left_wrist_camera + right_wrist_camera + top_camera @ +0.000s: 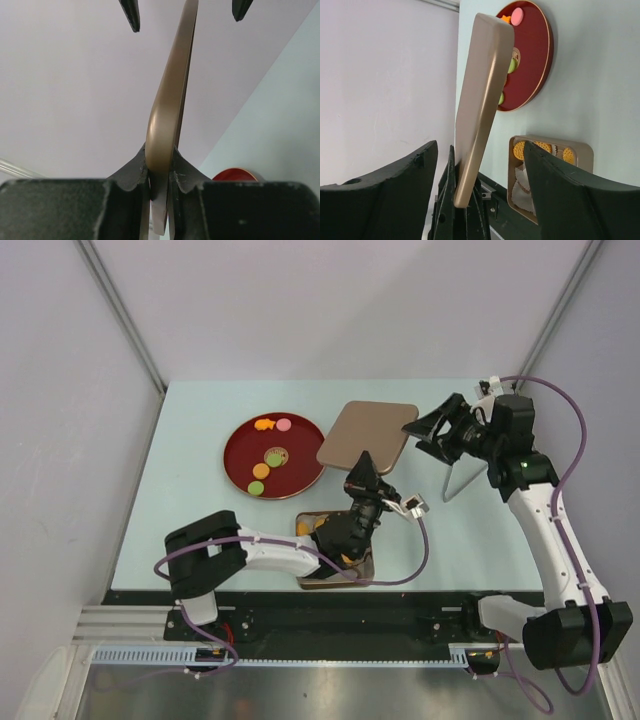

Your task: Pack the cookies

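At the near edge of the desk (200, 490) sits the open box (345, 580); the overhead camera has the left arm lying across it, so little of its inside shows there; the right wrist camera looks straight in and finds orange cookies (519, 149) along one side with crumpled white paper cups (522, 177) beside them. The left arm reaches from its base at the near left corner rightward over the box, wrist bent upward; the left gripper (161, 167) has its jaws pressed together on one corner of the gold lid (368, 435), pinching it. From above the lid reads as a broad flat panel near the desk's middle; the left wrist camera sees it edge-on as a thin curved blade, the right one at a slant as a thicker slab. Farther back and left lies the red plate (238, 450), carrying more cookies (272, 457), orange, green and pink; the left wrist camera catches only a sliver of its rim. The right arm rises from the near right corner and folds leftward; the right gripper (425, 432) faces the lid's right edge with jaws spread wide; its own camera shows the lid standing between the fingers (395, 175), clear of both.
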{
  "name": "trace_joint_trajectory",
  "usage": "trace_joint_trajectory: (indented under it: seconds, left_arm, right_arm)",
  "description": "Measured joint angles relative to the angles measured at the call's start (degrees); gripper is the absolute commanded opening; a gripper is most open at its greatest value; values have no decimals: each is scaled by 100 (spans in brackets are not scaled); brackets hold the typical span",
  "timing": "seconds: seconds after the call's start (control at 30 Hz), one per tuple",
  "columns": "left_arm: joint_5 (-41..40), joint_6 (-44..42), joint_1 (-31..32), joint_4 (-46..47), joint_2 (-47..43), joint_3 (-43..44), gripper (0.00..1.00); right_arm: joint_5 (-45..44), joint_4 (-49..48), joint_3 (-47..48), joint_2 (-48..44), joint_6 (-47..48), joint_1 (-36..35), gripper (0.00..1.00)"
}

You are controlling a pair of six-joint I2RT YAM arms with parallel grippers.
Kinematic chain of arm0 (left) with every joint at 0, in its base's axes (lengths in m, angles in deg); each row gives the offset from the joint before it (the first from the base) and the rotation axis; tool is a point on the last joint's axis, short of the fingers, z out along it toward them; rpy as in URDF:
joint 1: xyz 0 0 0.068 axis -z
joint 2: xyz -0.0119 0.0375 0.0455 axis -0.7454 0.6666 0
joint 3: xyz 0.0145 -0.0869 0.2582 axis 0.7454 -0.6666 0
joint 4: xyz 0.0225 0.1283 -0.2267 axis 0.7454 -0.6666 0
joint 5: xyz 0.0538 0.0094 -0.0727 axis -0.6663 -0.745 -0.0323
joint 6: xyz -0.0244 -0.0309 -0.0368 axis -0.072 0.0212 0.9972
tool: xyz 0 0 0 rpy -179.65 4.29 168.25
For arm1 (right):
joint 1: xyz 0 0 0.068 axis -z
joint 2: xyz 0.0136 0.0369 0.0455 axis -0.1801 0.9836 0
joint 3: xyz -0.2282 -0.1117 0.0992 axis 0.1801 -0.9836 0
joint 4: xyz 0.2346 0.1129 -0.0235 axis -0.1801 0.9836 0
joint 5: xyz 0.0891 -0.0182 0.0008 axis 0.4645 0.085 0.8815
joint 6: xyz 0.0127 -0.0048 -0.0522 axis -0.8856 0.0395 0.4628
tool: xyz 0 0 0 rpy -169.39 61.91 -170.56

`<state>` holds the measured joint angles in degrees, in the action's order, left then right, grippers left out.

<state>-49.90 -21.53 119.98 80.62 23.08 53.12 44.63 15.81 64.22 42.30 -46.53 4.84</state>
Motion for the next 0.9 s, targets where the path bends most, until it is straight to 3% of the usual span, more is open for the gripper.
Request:
trace_joint_trajectory:
  seconds: [0.23, 0.33, 0.37, 0.4, 0.5, 0.63, 0.77, 0.8, 0.83, 0.9]
  left_arm:
    - [-39, -103, 66, 98, 72, 0, 0]
    - [-39, -116, 116, 133, 72, 0, 0]
    - [-39, -116, 133, 133, 72, 0, 0]
    - [-42, -116, 146, 136, 74, 0, 0]
    - [-66, -116, 170, 168, 81, 0, 1]
    - [-81, -111, 190, 164, 127, 0, 17]
    - [-83, -107, 192, 168, 127, 4, 35]
    - [-83, -101, 197, 166, 127, 4, 41]
    - [-83, -92, 197, 173, 127, 4, 60]
    - [-96, -39, 197, 201, 122, 7, 76]
  right_arm:
    - [-63, -330, 0, 498, -118, -166, 62]
    - [-72, -553, 0, 669, -188, -247, 47]
    - [-68, -636, 0, 719, -219, -278, 34]
    - [-61, -706, 0, 754, -243, -299, 28]
    - [-52, -809, 0, 804, -321, -330, 22]
    - [-31, -846, 0, 798, -391, -330, 24]
    - [-11, -844, 0, 780, -393, -315, 14]
    - [7, -846, 0, 767, -376, -310, 13]
    - [9, -846, 0, 752, -358, -295, 12]
    - [24, -848, 0, 726, -317, -240, 12]
